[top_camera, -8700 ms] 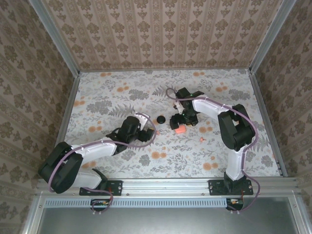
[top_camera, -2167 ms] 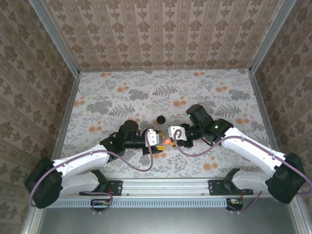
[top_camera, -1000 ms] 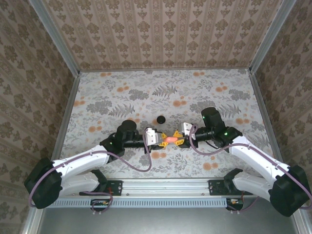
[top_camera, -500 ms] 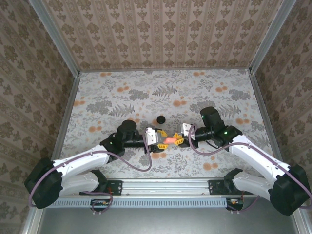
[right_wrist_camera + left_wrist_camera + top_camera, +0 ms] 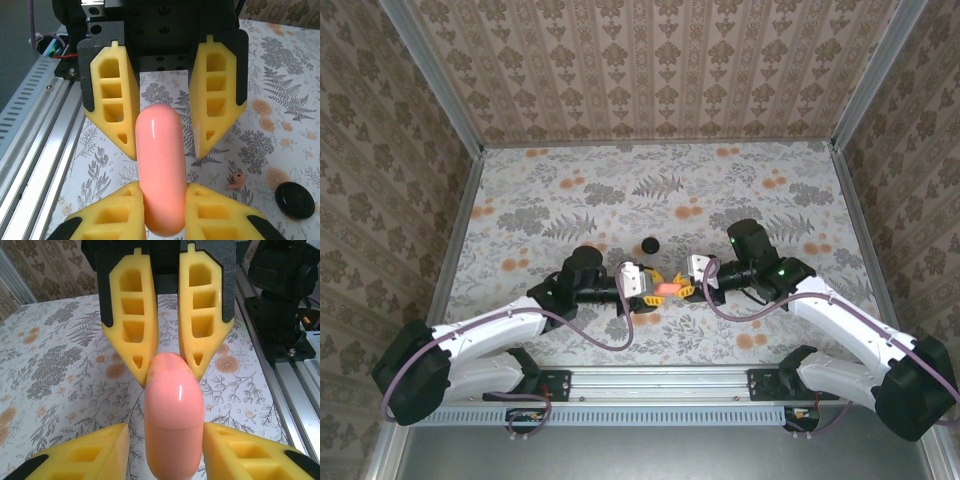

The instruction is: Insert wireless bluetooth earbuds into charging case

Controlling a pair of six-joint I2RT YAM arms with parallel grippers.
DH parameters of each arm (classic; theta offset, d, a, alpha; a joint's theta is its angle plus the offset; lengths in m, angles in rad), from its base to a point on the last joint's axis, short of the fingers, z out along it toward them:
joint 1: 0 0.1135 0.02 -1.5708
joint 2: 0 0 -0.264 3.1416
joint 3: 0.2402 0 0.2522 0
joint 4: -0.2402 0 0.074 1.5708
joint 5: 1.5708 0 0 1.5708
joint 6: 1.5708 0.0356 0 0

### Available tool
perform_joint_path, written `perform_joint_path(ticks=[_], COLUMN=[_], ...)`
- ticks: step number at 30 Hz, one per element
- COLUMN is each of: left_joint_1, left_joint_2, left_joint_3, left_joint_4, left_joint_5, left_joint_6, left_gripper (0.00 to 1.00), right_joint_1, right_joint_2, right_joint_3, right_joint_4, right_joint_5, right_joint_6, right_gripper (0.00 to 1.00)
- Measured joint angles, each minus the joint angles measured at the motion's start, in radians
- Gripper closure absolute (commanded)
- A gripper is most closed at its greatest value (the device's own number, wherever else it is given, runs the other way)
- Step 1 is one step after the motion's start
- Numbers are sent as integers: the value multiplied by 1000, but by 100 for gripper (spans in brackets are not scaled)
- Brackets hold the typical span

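Floral cloth covered the desk (image 5: 570, 190), and above its near middle the two arms met nose to nose with the case (image 5: 665, 288) held in the air between them, lid closed. The right gripper (image 5: 162, 212) was clenched on one end, both fingers (image 5: 112, 217) flush against it. The left gripper (image 5: 172, 450) sat loosely round the other end, one finger touching and the other just clear, still closing. One earbud (image 5: 235, 181) lay on the desk near a black disc (image 5: 295, 200). It looked to me like a handover before opening. The left should close squarely before the right lets go, without twisting, as that smooth case seemed likely to slip.
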Motion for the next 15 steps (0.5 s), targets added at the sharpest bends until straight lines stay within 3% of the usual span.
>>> perform_joint_path(ticks=[10,15], left_joint_1=[0,0], left_joint_2=[6,7], left_joint_3=[1,1], left_joint_4=[0,-1], left_joint_5=[4,4], left_joint_6=[0,2], left_gripper=[63,73], right_joint_1=[5,8], right_joint_2=[14,19], right_joint_3=[2,2], right_joint_4=[4,14], right_joint_5=[1,3], right_joint_6=[3,5], right_gripper=[81,81])
